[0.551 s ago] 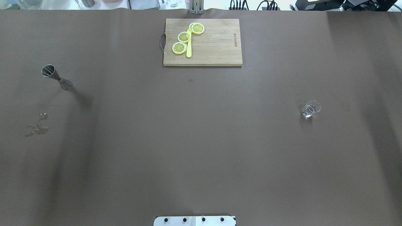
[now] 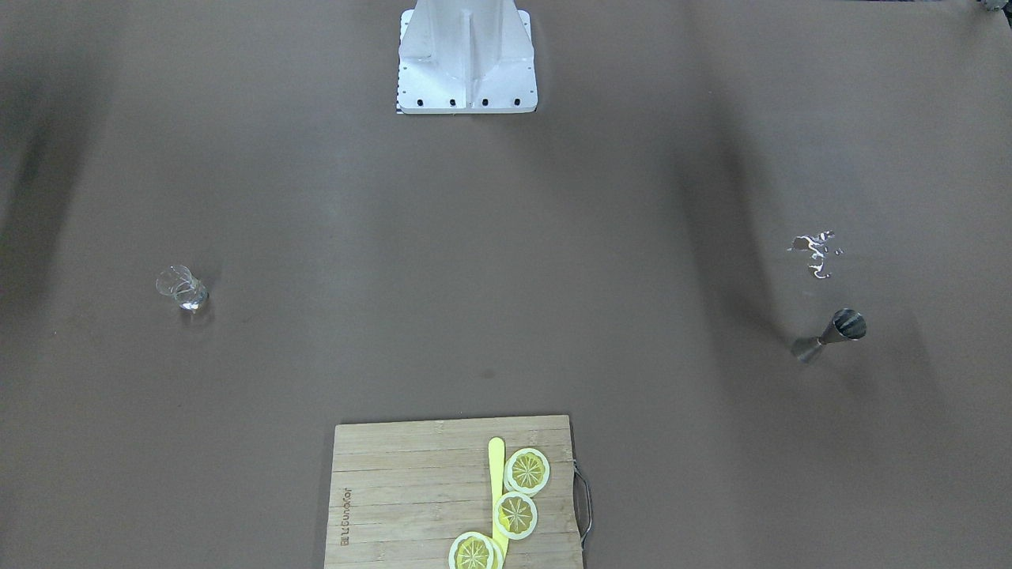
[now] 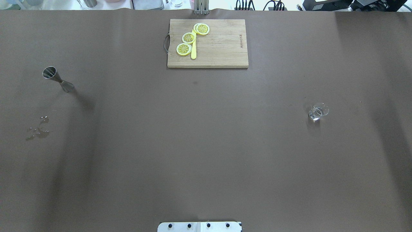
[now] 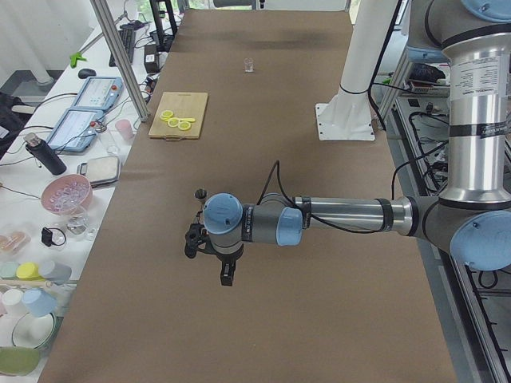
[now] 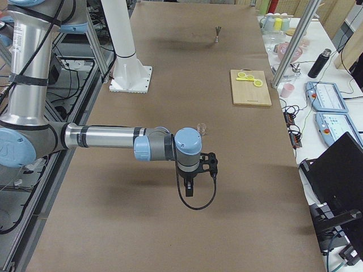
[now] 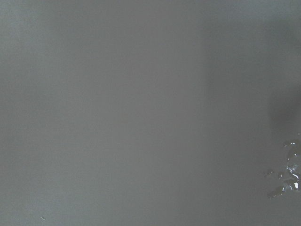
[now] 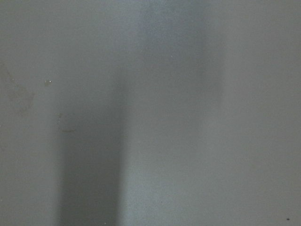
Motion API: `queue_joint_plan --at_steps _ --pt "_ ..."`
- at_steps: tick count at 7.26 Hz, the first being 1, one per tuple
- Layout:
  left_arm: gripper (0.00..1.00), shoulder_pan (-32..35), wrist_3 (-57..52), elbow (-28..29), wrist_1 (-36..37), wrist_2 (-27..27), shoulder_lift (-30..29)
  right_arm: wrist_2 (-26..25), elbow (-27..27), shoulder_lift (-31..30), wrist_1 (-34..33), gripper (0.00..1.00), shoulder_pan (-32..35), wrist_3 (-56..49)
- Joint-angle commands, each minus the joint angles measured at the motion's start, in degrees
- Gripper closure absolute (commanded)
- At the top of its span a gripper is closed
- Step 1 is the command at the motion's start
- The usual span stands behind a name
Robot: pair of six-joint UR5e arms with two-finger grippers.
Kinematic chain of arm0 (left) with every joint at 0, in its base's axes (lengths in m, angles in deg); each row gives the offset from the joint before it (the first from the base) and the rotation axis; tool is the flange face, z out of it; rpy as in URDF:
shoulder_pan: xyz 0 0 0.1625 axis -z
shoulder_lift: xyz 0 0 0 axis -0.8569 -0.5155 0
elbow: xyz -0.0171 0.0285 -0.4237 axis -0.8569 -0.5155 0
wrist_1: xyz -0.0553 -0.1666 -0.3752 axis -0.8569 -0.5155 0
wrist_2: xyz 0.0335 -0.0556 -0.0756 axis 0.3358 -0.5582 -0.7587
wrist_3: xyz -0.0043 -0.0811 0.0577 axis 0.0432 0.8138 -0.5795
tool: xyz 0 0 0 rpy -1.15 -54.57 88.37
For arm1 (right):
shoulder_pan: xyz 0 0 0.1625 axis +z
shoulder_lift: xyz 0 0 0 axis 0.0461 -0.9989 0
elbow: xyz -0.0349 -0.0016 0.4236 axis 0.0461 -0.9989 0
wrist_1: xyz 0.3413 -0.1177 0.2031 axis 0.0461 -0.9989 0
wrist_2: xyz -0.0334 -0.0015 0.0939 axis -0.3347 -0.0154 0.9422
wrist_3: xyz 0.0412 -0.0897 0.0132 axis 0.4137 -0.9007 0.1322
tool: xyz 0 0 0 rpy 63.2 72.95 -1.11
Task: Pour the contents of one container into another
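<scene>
The steel jigger point(image 3: 58, 79) stands upright on the brown table at the left, also seen in the front view point(image 2: 829, 335) and far off in the right-side view point(image 5: 216, 34). The clear glass cup point(image 3: 318, 112) stands at the right, point(image 2: 182, 288) in the top view. My left gripper point(image 4: 226, 276) hangs above the table on the near side of the jigger point(image 4: 201, 193), apart from it. My right gripper point(image 5: 189, 190) hangs on the near side of the glass point(image 5: 201, 128), also apart. Neither shows whether it is open or shut; I cannot tell.
A wooden cutting board point(image 3: 222, 48) with lemon slices point(image 3: 188, 38) and a yellow knife lies at the far middle. A small puddle of spilled liquid point(image 3: 38, 129) lies near the jigger, also in the left wrist view point(image 6: 288, 174). The robot's base plate point(image 3: 199, 227) sits at the near edge.
</scene>
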Motion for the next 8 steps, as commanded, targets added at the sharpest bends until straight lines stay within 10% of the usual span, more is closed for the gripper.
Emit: queue_joint_plan --at_steps 1,8 --pt "0.02 0.00 0.11 0.06 -0.02 -0.03 -0.20 -0.02 0.16 -0.10 -0.05 0.00 0.00 0.05" --pt "0.02 0.00 0.64 0.06 0.16 0.41 -2.57 -0.11 0.25 -0.01 -0.05 0.00 0.00 0.05"
